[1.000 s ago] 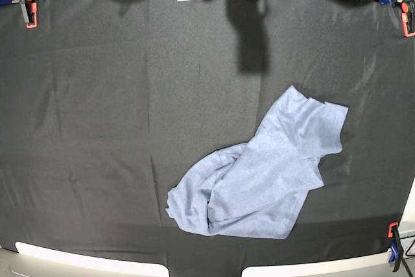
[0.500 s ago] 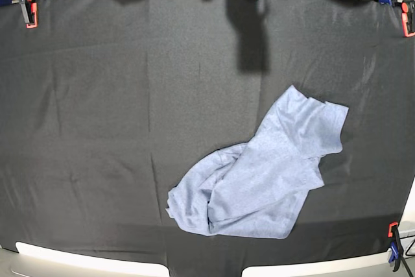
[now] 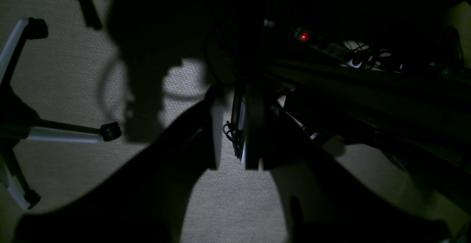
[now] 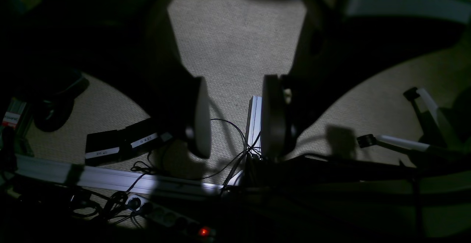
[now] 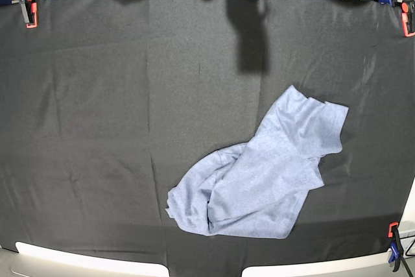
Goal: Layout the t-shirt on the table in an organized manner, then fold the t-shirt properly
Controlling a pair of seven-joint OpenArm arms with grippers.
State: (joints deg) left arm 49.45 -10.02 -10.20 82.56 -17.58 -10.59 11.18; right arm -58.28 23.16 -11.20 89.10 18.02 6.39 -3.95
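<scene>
The t-shirt (image 5: 259, 176), light blue-grey, lies crumpled and partly doubled over itself on the table (image 5: 97, 128), right of centre and towards the near edge. Neither gripper shows in the base view. In the left wrist view my left gripper (image 3: 233, 132) hangs over carpeted floor, jaws a narrow gap apart with nothing between them. In the right wrist view my right gripper (image 4: 235, 118) also hangs over the floor, jaws partly open and empty. The t-shirt and the table top are out of sight in both wrist views.
Red and blue clamps hold the black cloth at the far left corner (image 5: 29, 11), the far right corner (image 5: 407, 17) and the near right corner (image 5: 393, 244). Below the grippers are chair legs (image 3: 66, 134), an aluminium rail (image 4: 110, 178), cables and a power strip (image 4: 201, 232).
A pale part at the table's far edge has slipped out of the base view. The t-shirt lies as before.
</scene>
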